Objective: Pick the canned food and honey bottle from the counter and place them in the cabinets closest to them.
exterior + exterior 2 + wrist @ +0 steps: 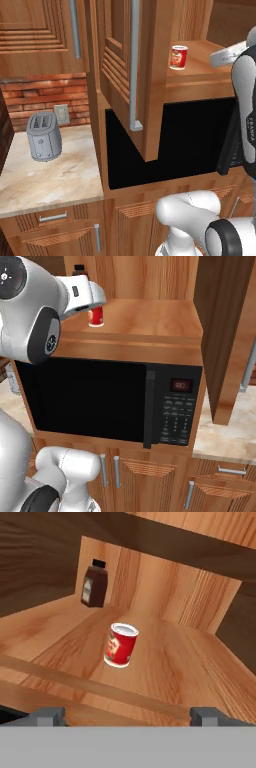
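The canned food (120, 645), a short red can with a pale label, stands upright on the wooden shelf (185, 662) of the open cabinet above the microwave. The left base view shows the can (178, 57) near the shelf's left side, and in the right base view the can (96, 316) sits just behind my hand. My gripper (127, 716) is open, drawn back from the can at the shelf's front edge, with nothing between its fingertips (47, 714). The honey bottle is at the shelf's back corner.
A squarish dark-brown bottle (95, 583) stands at the shelf's back corner. The cabinet door (130, 75) hangs open to the left of the shelf. A black microwave (100, 401) sits below. A grey toaster (44, 136) stands on the counter (50, 175).
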